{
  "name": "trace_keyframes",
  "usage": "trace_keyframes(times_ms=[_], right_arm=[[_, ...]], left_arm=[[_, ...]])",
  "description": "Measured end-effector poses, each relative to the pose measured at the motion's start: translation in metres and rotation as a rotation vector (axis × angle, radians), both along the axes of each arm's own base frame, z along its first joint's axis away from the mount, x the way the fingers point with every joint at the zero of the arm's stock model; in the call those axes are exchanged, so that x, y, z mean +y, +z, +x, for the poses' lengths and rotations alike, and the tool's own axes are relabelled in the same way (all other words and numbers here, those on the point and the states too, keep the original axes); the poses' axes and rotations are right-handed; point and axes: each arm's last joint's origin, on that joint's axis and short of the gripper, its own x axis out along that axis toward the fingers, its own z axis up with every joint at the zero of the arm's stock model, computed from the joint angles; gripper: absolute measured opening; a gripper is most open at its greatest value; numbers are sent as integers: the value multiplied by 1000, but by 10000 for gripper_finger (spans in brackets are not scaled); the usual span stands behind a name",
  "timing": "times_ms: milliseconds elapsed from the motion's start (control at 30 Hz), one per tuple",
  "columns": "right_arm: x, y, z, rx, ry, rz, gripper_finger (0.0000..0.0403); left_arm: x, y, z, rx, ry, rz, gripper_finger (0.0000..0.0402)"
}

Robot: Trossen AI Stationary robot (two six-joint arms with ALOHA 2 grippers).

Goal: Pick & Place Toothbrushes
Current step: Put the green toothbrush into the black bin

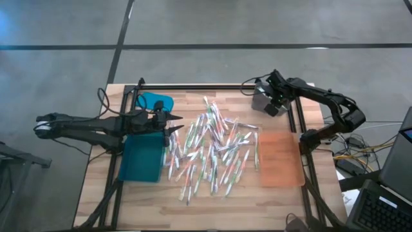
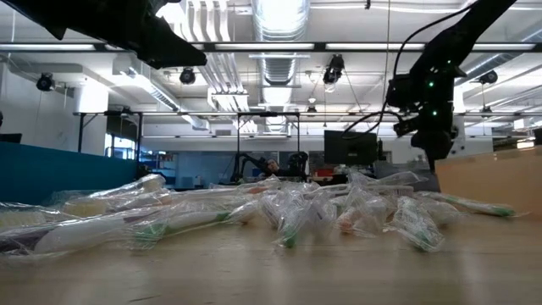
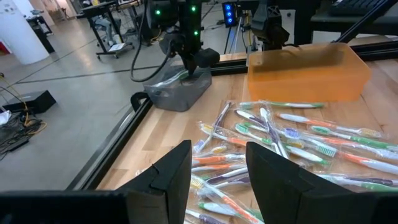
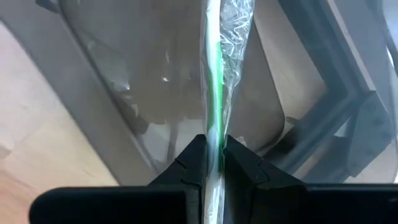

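Right wrist view: wrapped, seemingly green-striped toothbrush (image 4: 216, 74)

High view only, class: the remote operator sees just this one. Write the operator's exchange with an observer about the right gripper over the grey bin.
Operator: Is the right gripper holding anything?
Observer: Yes, it is shut on a wrapped green toothbrush.
Operator: Is it over the grey bin?
Observer: Yes, the bin's clear wall lies right below the brush.
Operator: And the left gripper?
Observer: Open and empty, facing the pile.
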Motion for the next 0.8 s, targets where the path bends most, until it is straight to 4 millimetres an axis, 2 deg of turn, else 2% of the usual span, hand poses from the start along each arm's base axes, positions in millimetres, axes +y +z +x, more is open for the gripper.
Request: trace_keyframes(times_ms=[400, 800], right_arm=[[1, -12, -3, -8, 20, -14, 29], [-1, -15, -2, -24, -6, -19, 31]], left_arm=[[0, 0, 0, 0, 0, 0, 159], [0, 0, 0, 0, 0, 0, 159]])
